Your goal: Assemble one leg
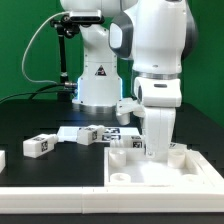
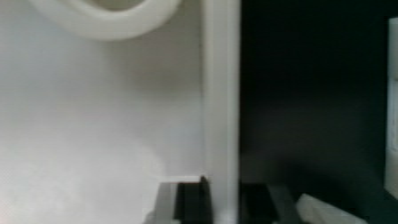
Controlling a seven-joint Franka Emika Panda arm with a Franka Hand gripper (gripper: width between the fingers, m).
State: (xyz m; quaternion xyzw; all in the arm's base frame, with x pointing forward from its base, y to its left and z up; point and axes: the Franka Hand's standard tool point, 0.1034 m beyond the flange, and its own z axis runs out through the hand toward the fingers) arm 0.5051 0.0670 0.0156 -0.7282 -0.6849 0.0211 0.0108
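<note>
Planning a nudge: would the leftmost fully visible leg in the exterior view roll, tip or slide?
The leg looks blocky with flat faces, so it would probably slide, not roll. It lies low on the table, so tipping seems unlikely.

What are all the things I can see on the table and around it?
small chunky white plastic legs with black-and-white tag stickers: at least three, white, on the table, exterior view's left and middle
large flat white square panel with raised rims: one, white, front, exterior view's right
black table: one, black, under everything
green backdrop: one, green, behind
white robot arm: one, white, over the panel
gripper: one, down at the panel, jaws nearly closed
</note>
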